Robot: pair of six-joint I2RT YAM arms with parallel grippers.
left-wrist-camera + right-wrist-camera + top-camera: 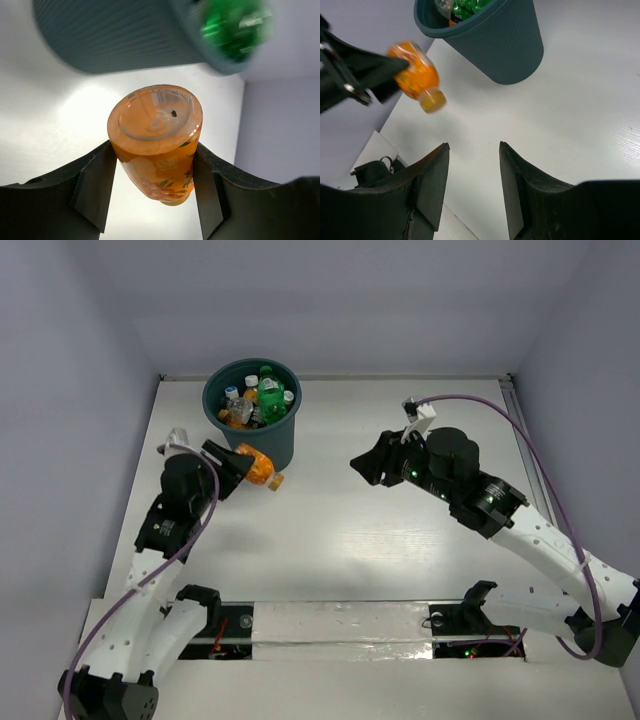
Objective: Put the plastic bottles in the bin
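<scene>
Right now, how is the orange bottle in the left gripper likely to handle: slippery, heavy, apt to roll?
The orange bottle looks smooth and round, so it could slip in the left gripper or roll if dropped. It seems filled with drink, so it is probably heavy for its size.

A white table [400, 540] with a faintly grained surface is enclosed at the back and on both sides by pale lavender walls [330, 300]. A shiny silver strip [340, 632] is laid across the table's near edge. A thin metal rail [512, 405] is seen along its far right edge.
</scene>
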